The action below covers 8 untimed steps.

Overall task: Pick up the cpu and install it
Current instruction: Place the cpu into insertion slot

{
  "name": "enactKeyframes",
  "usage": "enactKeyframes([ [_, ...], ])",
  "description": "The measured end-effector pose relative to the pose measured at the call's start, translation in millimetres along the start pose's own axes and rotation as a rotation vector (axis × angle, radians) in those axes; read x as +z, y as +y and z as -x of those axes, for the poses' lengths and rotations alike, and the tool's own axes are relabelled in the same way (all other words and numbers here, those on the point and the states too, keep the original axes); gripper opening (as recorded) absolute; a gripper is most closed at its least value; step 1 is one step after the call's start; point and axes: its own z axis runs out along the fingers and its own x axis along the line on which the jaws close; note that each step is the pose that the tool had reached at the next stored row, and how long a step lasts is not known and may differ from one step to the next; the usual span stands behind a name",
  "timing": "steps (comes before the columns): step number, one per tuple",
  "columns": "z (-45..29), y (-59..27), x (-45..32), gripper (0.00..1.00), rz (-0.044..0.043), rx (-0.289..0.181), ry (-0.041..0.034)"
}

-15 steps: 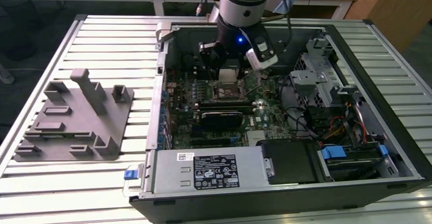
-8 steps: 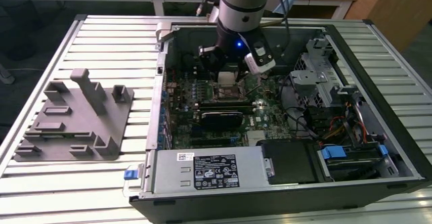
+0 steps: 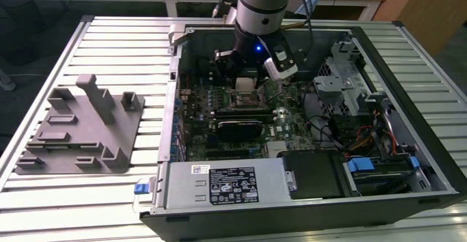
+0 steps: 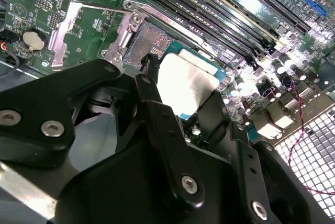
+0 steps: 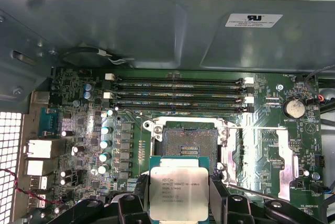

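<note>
Installing step in hand: end effector (image 5: 179,209) clenched on the cpu (image 5: 178,185) by two opposite edges, holding it flat above the motherboard (image 5: 84,130) inside the computer case (image 3: 175,116), close to the open socket (image 5: 189,143) and not seated. Socket frame (image 5: 256,156) is swung aside. Next move likely needs the chip's edges squared to the socket and a level, gentle descent.

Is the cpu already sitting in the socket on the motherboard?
No, in the first wrist view the socket lies bare, while the cpu is held in the end effector, apart from it.
</note>
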Motion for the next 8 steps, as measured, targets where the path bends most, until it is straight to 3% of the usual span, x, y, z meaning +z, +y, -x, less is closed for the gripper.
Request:
enactKeyframes([
  [8, 0.1, 0.0, 0.1, 0.54, 0.0001, 0.002, -0.0001],
])
